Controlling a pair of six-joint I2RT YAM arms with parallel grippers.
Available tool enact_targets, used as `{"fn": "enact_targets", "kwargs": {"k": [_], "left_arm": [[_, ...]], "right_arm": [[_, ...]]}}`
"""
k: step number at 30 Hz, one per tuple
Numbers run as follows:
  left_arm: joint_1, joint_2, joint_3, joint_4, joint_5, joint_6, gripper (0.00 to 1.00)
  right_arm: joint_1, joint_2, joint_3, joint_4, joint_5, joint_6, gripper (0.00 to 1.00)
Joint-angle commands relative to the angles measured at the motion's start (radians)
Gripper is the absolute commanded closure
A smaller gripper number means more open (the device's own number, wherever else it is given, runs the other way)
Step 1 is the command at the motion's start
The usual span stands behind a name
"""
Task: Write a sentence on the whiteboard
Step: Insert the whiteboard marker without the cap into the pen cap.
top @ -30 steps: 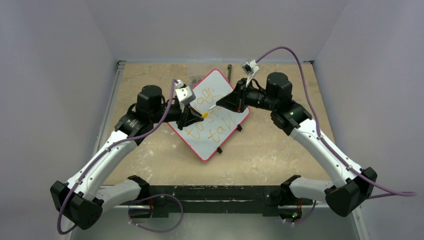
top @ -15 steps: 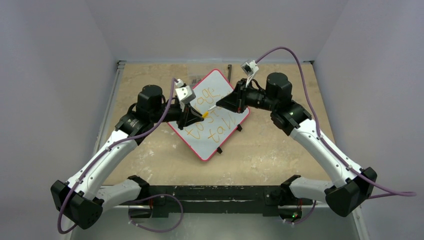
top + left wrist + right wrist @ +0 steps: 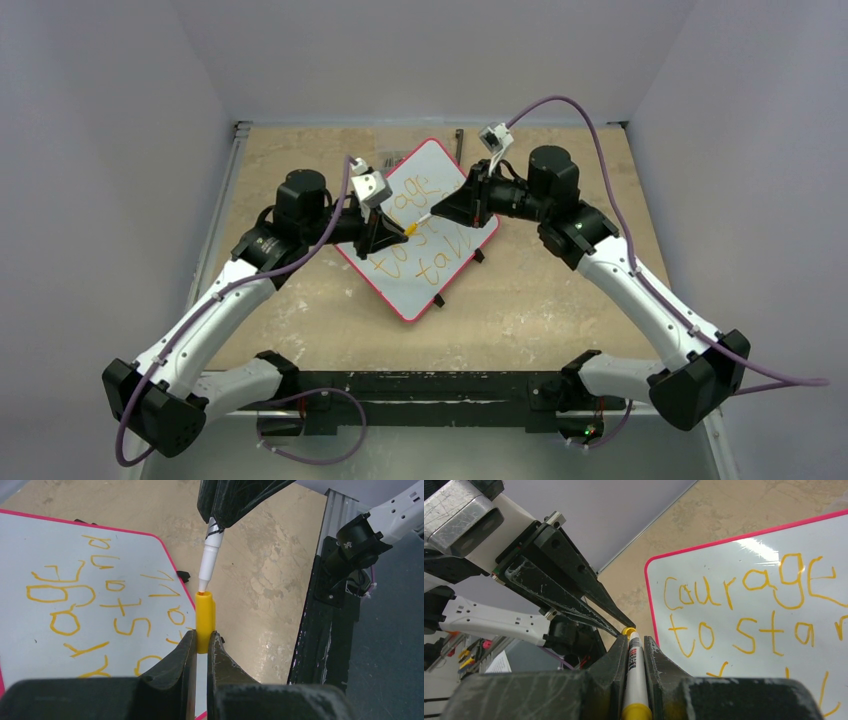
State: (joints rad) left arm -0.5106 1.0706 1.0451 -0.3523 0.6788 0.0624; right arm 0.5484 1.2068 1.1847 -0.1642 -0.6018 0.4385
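Pinching a short yellow plastic marker cap (image 3: 205, 616) between the clenched black fingers of the left gripper (image 3: 201, 640), open mouth turned up toward the other arm. Clamping a white-barrelled marker (image 3: 209, 564) tight in the right gripper (image 3: 636, 642), nib right at the cap's mouth. Meeting above a flat rounded-corner whiteboard (image 3: 405, 292) with a thin red-pink rim, lying diagonally on a beige mottled tabletop (image 3: 540, 290) between the two arms. Bearing three lines of orange-yellow handwritten lettering (image 3: 744, 605) on the glossy face: "courage to stand tall".
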Motion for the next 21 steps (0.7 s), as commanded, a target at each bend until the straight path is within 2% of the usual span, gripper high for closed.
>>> {"fn": "enact_targets", "kwargs": {"k": [1,21], "left_arm": [[0.008,0.003,0.033,0.057,0.028,-0.013,1.0],[0.008,0.024,0.053,0.01,0.05,0.021,1.0]], "right_arm": [[-0.003,0.011,-0.001,0.028,-0.039,0.005,1.0],[0.006,0.052,0.02,-0.073,-0.147,-0.082,1.0]]}}
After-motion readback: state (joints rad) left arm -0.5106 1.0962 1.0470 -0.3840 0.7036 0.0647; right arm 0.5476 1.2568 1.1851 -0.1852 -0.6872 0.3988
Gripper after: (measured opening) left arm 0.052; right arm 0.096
